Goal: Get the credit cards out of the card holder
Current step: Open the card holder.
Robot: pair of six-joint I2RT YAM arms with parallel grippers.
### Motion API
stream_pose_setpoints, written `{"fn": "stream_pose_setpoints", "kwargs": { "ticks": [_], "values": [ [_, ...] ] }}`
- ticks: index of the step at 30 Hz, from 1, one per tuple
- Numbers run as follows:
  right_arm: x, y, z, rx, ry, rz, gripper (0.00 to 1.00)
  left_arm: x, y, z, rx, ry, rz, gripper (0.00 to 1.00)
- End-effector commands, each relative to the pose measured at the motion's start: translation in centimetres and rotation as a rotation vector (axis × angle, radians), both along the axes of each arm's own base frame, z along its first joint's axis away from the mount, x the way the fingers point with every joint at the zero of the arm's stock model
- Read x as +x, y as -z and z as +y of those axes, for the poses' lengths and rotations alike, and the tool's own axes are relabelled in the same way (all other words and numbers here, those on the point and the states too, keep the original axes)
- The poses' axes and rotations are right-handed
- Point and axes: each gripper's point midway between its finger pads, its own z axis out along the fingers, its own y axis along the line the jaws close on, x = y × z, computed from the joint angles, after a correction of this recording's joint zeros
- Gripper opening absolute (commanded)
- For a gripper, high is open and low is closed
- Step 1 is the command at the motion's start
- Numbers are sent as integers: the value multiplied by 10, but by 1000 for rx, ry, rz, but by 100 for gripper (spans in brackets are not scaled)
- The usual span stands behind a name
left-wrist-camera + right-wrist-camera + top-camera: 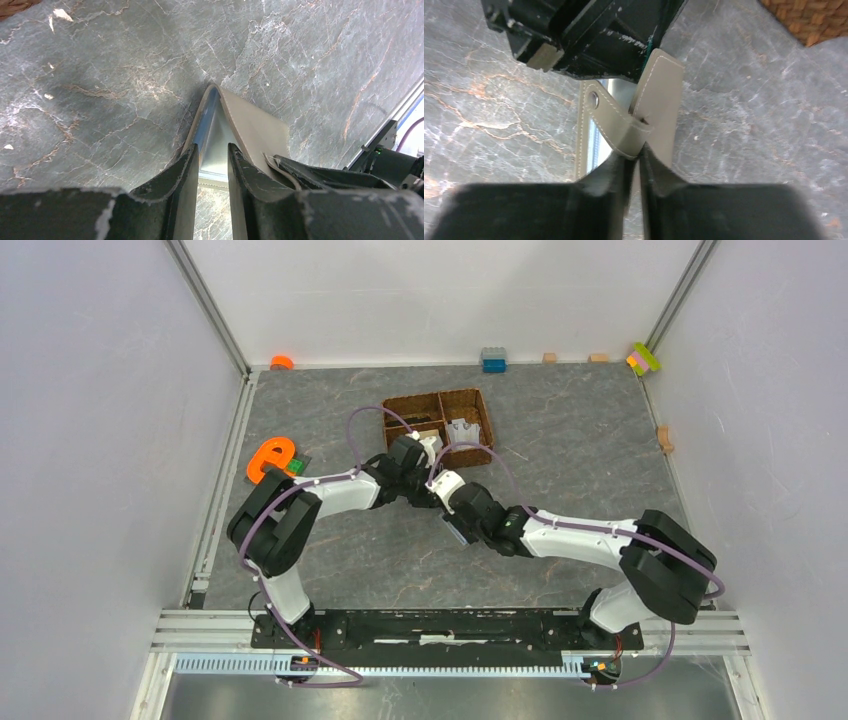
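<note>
**Two Arms Working Open a Grey Card Holder, No Card Showing**

The right gripper [638,152] is pressing its dark fingers [609,190] together on the stitched tab [616,127] of the card holder [255,130]. It appears to be drawing that flap outward so the case is standing open in a tent-like V. Facing it, the left gripper [212,150] is reaching into the open side. Its scuffed black fingers [182,185] are sitting slightly apart with the silvery inside face in the gap, and it cannot be told whether they are actually clamping it.

The holder is sitting between the two wrists near the middle of the marbled grey tabletop [100,100], just in front of the brown woven basket [437,393]. It cannot be told whether it is resting on the stone or hanging just above it.

Its outer skin is looking matte, grey-olive and leather-like, edged with pale stitching, and the tab is carrying a small round metal snap. The inside is shining smooth and metallic, throwing back light blue.

No credit cards are showing, so they are probably lodged inside, with the pulling-out not yet begun.
</note>
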Motion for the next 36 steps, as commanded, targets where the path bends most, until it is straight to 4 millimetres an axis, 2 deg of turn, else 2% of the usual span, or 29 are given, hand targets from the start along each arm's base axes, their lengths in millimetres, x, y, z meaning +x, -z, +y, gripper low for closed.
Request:
{"fn": "stream_pose_setpoints", "kwargs": {
  "ticks": [1, 2, 7, 12, 17, 21, 24, 29, 36],
  "values": [
    [9, -28, 12, 86, 9, -62, 8, -1, -21, -7, -49, 20, -40, 35],
    [7, -30, 13, 101, 9, -59, 0, 0, -22, -7, -50, 19, -45, 35],
    [12, -44, 4, 155, 72, -99, 0, 0, -30, -4, -55, 12, -66, 35],
    [17, -52, -13, 267, 130, -85, 0, -2, -48, 1, -75, 1, -117, 40],
    [24, -66, -24, 467, 149, -56, 0, -4, -73, 5, -135, -11, -194, 54],
    [23, -73, -31, 597, 148, -28, 0, -9, -92, 6, -218, -10, -248, 58],
    [22, -88, -35, 693, 130, -49, 0, -12, -102, 4, -274, 6, -269, 58],
    [14, -118, -43, 813, 93, -133, 0, -17, -107, -2, -331, 31, -263, 58],
    [6, -161, -64, 927, 109, -312, 0, -23, -125, -3, -419, 47, -322, 60]
  ]
}}
